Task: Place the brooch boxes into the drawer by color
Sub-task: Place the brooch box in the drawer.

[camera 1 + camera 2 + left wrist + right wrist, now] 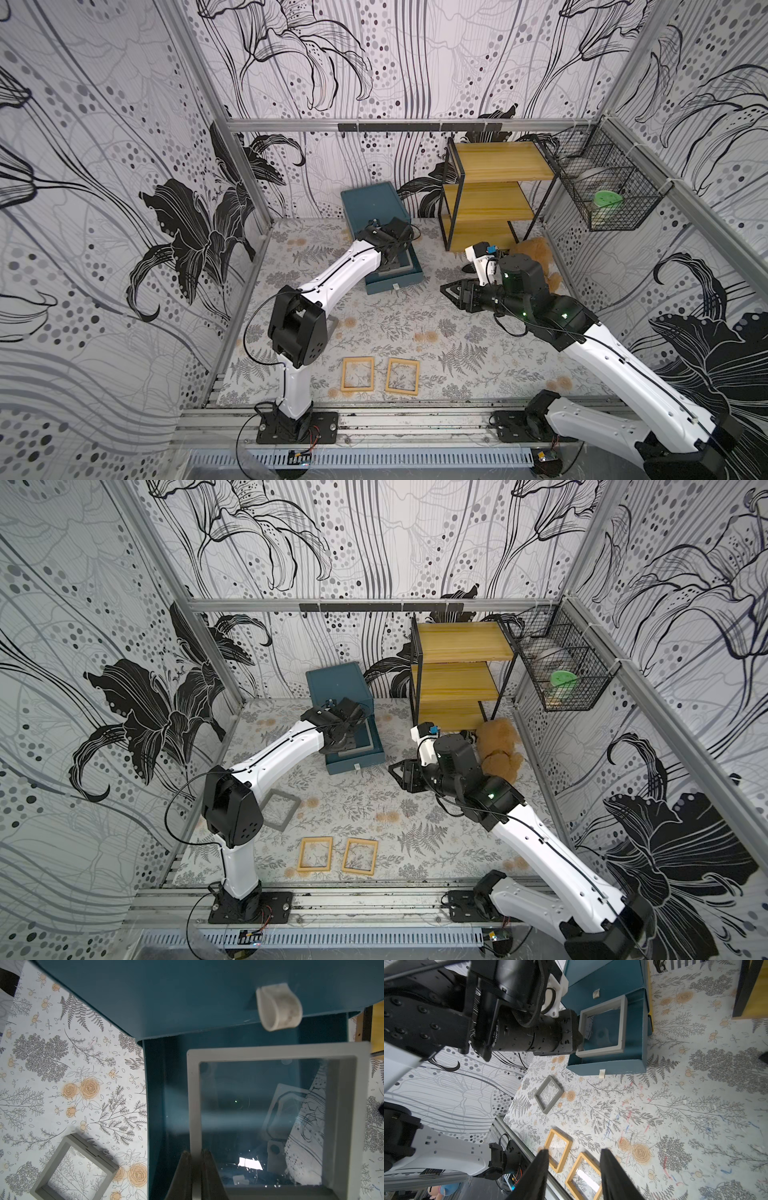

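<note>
My left gripper (196, 1152) is shut on the frame edge of a grey brooch box (278, 1053). It holds the box over the pulled-out bottom drawer (608, 1067) of the teal chest (370, 203); whether the box touches the drawer floor I cannot tell. Another grey brooch box (272, 824) lies flat on the mat left of the drawer, hidden behind my left arm in a top view. Two yellow-tan brooch boxes (358, 359) (404, 361) lie side by side near the front edge. My right gripper (574, 1150) hangs open and empty above the mat, right of the drawer.
A yellow shelf rack (494, 195) with a black frame stands right of the chest. A brown plush toy (498, 746) lies at its foot, behind my right arm. A wire basket (606, 195) hangs on the right wall.
</note>
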Motion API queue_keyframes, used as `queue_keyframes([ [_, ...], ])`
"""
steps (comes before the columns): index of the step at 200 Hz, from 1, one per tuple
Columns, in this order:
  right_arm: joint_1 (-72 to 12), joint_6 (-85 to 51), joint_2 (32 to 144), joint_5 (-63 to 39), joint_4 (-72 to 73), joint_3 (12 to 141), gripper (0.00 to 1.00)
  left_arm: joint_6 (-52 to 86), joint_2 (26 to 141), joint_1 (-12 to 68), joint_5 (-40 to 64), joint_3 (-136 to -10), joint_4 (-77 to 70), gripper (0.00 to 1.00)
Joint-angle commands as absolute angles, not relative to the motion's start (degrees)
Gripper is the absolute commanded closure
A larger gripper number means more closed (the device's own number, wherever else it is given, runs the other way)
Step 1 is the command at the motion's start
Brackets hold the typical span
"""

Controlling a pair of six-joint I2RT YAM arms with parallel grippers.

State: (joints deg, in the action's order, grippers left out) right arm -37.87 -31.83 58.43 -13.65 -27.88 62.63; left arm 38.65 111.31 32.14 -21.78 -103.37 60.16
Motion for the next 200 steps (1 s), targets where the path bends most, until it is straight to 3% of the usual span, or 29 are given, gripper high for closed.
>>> queue_keyframes([
  [1,-38.1,-31.2,58.4,-13.2,-28.3,63.1,0.54,37.6,112.9,32.1,-23.4,-103.7,57.6,1.00],
  [158,-38.1,-32.3,59.1,-13.6,-27.8,62.3,0.54,37.6,115.6,31.3,-23.6,-100.1,56.4,1.00],
  [200,-38.1,-32.5,59.5,-13.7,-27.5,62.4,0.54,37.9,115.4,31.3,-23.5,-100.6,56.7,0.84],
])
